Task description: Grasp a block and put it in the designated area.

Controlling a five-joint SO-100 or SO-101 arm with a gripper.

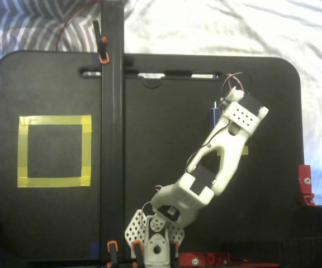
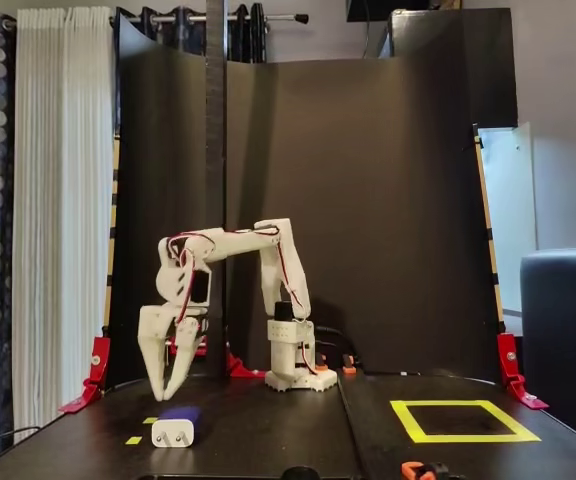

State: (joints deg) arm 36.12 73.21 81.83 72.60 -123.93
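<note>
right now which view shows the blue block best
The fixed view from table level: the block sits in the open on the table, its pale pronged end facing the camera, with the hand just above it. In the fixed view from above, the arm covers all but a dark blue sliver.

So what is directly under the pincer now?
In the front fixed view, the closed pincer hangs just above the block, not touching it. In the top fixed view, the arm covers most of the block; only a dark blue edge shows.
</note>
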